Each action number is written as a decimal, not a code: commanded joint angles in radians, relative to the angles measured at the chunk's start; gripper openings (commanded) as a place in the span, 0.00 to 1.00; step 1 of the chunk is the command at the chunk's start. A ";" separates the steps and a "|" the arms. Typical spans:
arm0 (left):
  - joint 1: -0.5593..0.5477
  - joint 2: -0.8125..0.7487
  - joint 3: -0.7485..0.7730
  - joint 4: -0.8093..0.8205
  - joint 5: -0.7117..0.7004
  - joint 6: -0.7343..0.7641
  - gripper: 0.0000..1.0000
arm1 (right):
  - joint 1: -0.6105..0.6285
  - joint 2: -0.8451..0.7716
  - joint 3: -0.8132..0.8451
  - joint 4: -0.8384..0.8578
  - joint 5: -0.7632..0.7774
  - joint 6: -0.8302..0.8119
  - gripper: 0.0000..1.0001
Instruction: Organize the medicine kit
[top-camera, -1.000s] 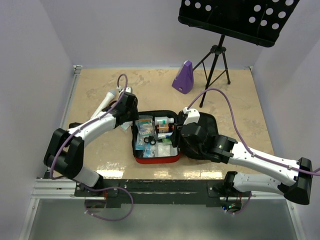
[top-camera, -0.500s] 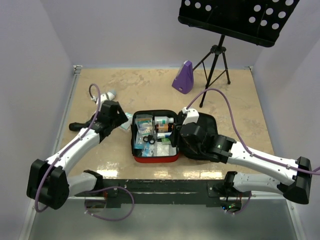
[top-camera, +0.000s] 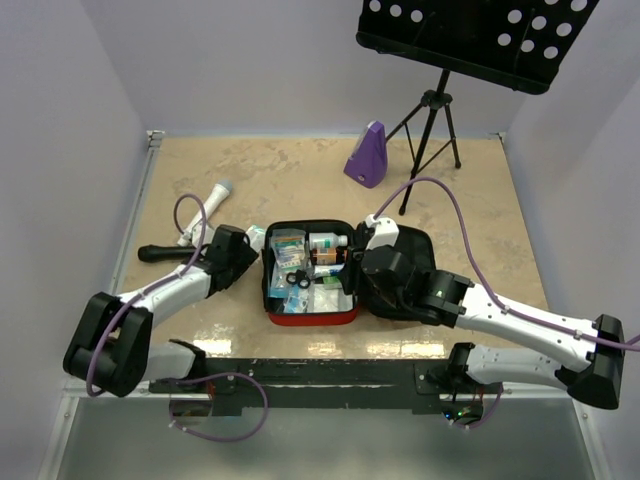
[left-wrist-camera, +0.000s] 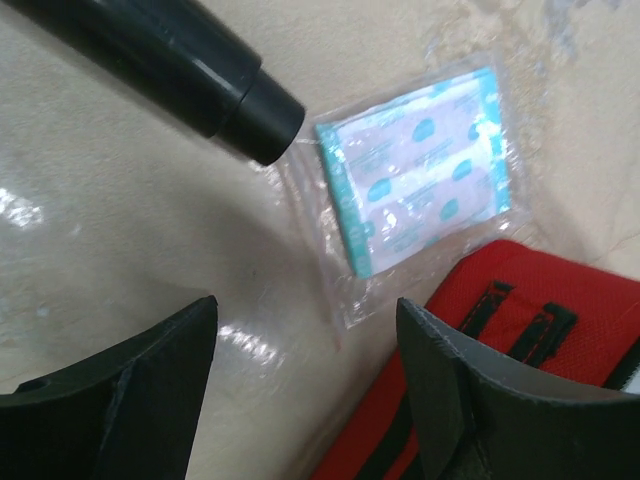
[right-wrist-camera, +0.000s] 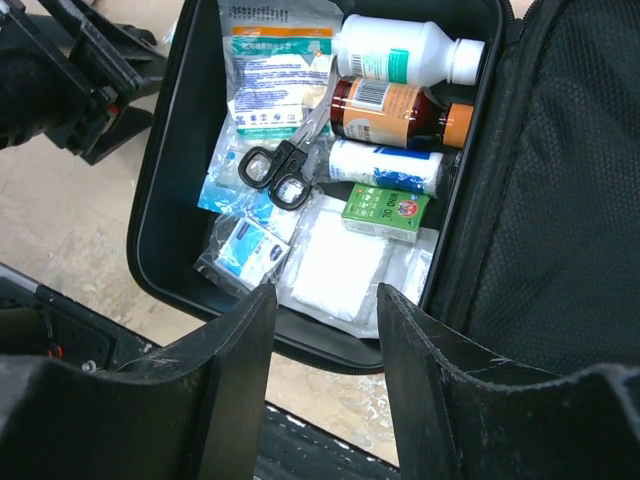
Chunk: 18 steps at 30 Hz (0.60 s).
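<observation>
The open medicine kit (top-camera: 315, 319) is being flanked on the counter (left-wrist-camera: 120, 230), the left fingers (left-wrist-camera: 120, 400) being held spread over a clear packet (left-wrist-camera: 415, 185) just beside its red edge, the right fingers (right-wrist-camera: 440, 400) being held spread above its filled tray

Robot lab test cell, beige marbled tabletop (top-camera: 300, 170) boxed in by plain pale walls (top-camera: 60, 150), aluminium rail (top-camera: 110, 375) along the lower edge, white robot arms (top-camera: 520, 320) bolted there, staged props: black music stand (top-camera: 470, 40) upper right, purple metronome (top-camera: 367, 155), white microphone (top-camera: 205, 208) left.
</observation>
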<state>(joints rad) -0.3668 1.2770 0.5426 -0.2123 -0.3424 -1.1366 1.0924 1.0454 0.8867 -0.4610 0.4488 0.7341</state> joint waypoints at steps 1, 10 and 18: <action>0.011 0.076 0.017 0.107 -0.047 -0.095 0.76 | 0.000 -0.030 -0.011 0.015 -0.015 0.016 0.50; 0.039 0.265 0.148 -0.024 -0.050 -0.123 0.61 | 0.000 -0.033 0.000 0.012 -0.027 0.016 0.50; 0.054 0.280 0.137 -0.041 -0.041 -0.083 0.09 | 0.000 -0.042 0.011 0.004 -0.025 0.010 0.50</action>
<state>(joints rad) -0.3264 1.5269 0.7052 -0.1776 -0.4053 -1.2381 1.0924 1.0355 0.8745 -0.4625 0.4259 0.7406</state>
